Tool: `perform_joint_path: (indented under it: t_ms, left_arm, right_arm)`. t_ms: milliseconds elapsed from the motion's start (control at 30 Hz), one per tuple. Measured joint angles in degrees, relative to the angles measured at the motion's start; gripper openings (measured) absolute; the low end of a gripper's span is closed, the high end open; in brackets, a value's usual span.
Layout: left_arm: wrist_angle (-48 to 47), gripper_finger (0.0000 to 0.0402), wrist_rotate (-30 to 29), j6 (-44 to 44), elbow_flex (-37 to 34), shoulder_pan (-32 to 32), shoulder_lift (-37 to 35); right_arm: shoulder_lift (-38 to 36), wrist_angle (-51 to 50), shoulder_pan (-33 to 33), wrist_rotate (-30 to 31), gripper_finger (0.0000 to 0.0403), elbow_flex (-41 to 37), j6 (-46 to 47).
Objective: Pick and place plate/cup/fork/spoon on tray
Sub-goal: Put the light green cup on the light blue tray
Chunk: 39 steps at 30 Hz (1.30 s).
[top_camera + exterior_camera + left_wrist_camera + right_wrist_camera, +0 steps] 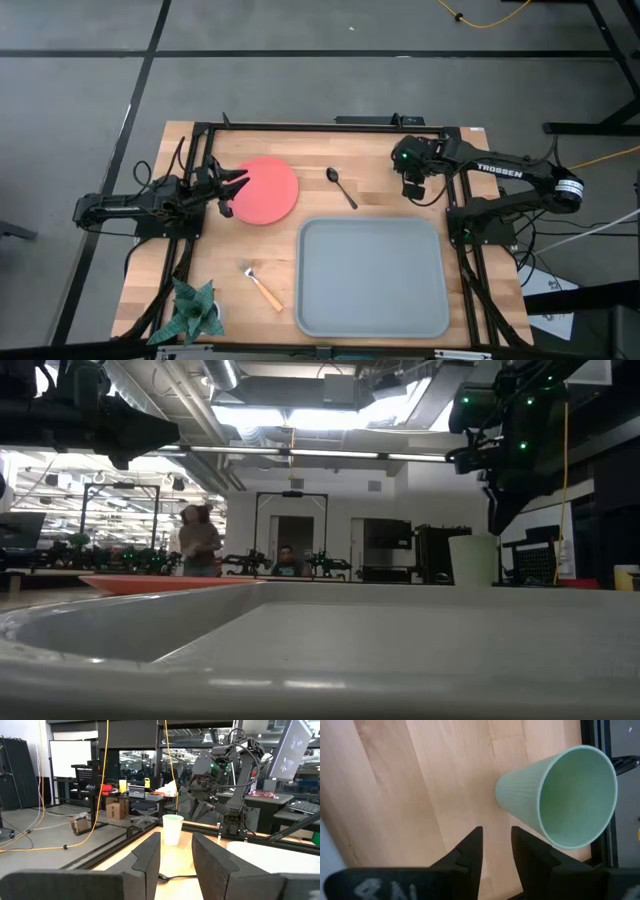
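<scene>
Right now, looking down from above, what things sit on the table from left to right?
Left gripper → plate → spoon → right gripper. The fork and tray sit nearer, overlapping these.

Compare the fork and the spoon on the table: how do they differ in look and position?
The fork has an orange-tan handle and silver tines; the spoon is all dark. The fork lies left of the tray, near the table's front; the spoon lies beyond the tray, beside the plate. Both lie flat on bare wood, untouched.

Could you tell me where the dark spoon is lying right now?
In the high view, the slim black spoon lies on the wooden table, between the coral-red plate and the right tool, just beyond the grey-blue tray.
</scene>
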Motion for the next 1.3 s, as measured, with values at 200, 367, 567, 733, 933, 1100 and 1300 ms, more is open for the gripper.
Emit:
perform_joint_path:
  t_ms: [200,367,567,733,933,1100,1300]
  left_arm:
    - [0.01,0.0105,-0.04,0.00,0.00,0.02,0.00]
    - [0.01,0.0105,-0.02,0.00,0.00,-0.01,0.00]
    - [-0.01,0.0105,-0.02,0.00,0.00,-0.01,0.00]
    - [-0.20,0.0105,-0.02,0.00,0.00,0.01,0.00]
    - [-1.23,0.0105,-0.02,0.00,0.00,0.00,0.00]
    - [-1.43,0.0105,-0.02,0.00,0.00,-0.01,0.00]
    - [-1.42,0.0105,-0.02,0.00,0.00,-0.01,0.00]
  right_arm:
    - [-0.02,3.50,0.00,4.32,0.0106,0.03,-1.60]
    - [-0.02,3.66,0.00,4.55,0.0106,0.05,-4.13]
    - [-0.02,3.67,-1.76,4.55,0.0106,0.05,-4.28]
    - [-0.02,4.56,-4.27,3.70,0.0106,0.05,-4.73]
    - [0.04,5.51,-5.82,-0.56,0.0106,-0.61,-7.09]
    - [0.04,6.20,-6.38,0.37,0.0106,-0.61,-7.59]
    - [2.34,6.65,-6.38,-0.41,0.0106,-0.62,-10.02]
